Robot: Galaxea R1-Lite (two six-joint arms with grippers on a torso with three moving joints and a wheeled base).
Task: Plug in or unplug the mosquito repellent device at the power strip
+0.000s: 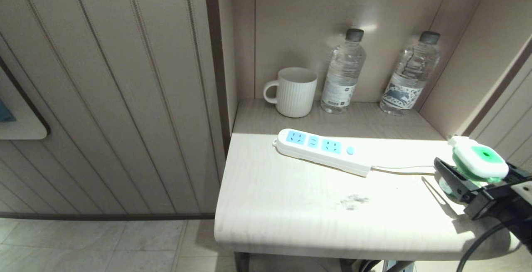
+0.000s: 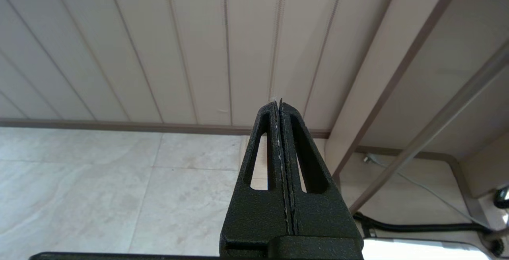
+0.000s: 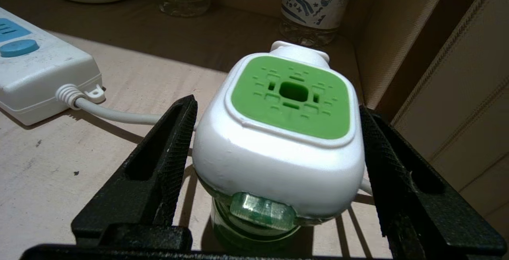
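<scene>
Your right gripper (image 3: pixel 278 164) sits at the right end of the table (image 1: pixel 291 205), its fingers (image 3: pixel 171 148) spread on either side of the repellent (image 3: pixel 278 132). One finger looks to stand just clear of the white body and the other very close to it, so nothing is clamped. The repellent stands upright on its green bottle, green patch up, to the right of the strip (image 1: pixel 322 151) and beside the cord (image 1: pixel 399 169). All the strip's sockets look empty, and whatever prongs the unit has are out of sight.

If you are picking it up to plug in, centre the body between the fingers before closing, and squeeze across the white shell rather than the bottle below. Close slowly; the rounded sides may let it twist or tip. Watch the cord running close under the near finger so you do not pinch it. If you are releasing, back straight away without brushing the unit.

Your left gripper (image 2: pixel 280 140) is parked low by the wall panel with its fingers pressed together.
</scene>
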